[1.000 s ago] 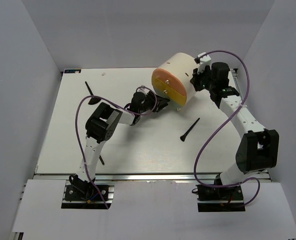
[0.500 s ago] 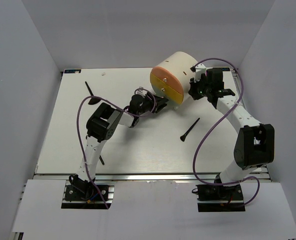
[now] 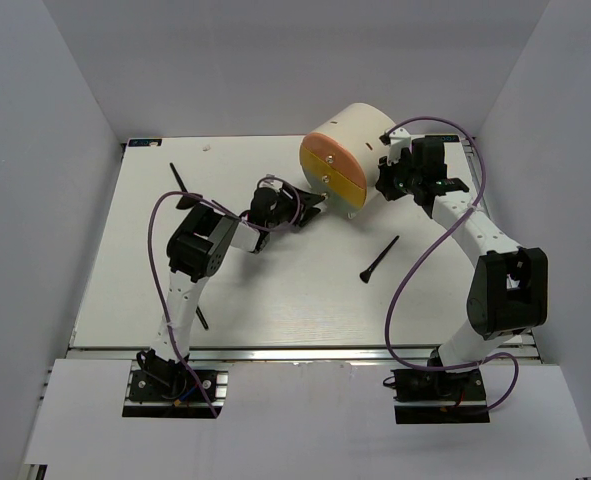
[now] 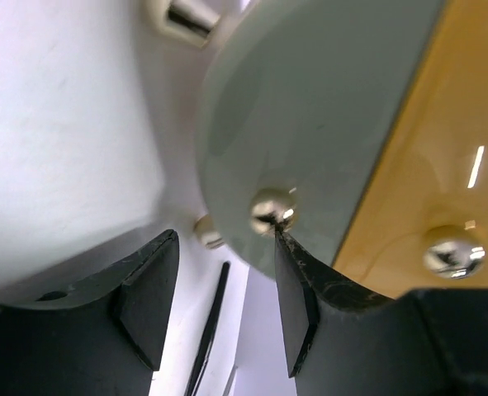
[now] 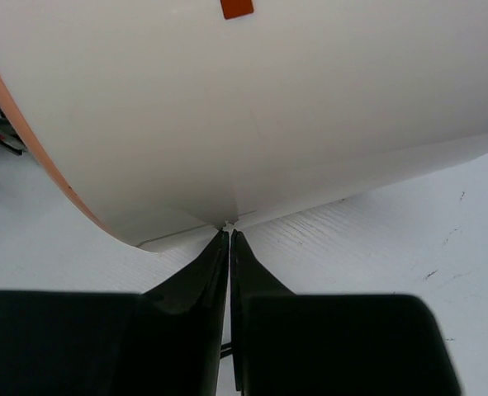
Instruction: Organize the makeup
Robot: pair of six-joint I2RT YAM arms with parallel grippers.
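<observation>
The cream drawer unit (image 3: 360, 135) lies on its side at the back, its fronts facing left. My left gripper (image 3: 316, 201) is open just below the fronts. In the left wrist view (image 4: 223, 280) its right finger touches the silver knob (image 4: 272, 210) of the green front (image 4: 310, 124), beside the yellow front (image 4: 442, 165). My right gripper (image 3: 383, 186) is shut and empty, its tips (image 5: 229, 238) pressed against the unit's cream wall (image 5: 268, 107). A thin black brush (image 3: 378, 260) lies on the table right of centre. Sponges, palettes and compact are out of view.
A second black brush (image 3: 179, 178) lies at the back left, and a short one (image 3: 203, 319) lies by the left arm near the front edge. The brush (image 4: 210, 326) right of centre shows on the table between my left fingers. White walls close in the table.
My left gripper has drawn back a little to the left from the drawer fronts. My right gripper moved down to the unit's side, and the unit shifted slightly left.
</observation>
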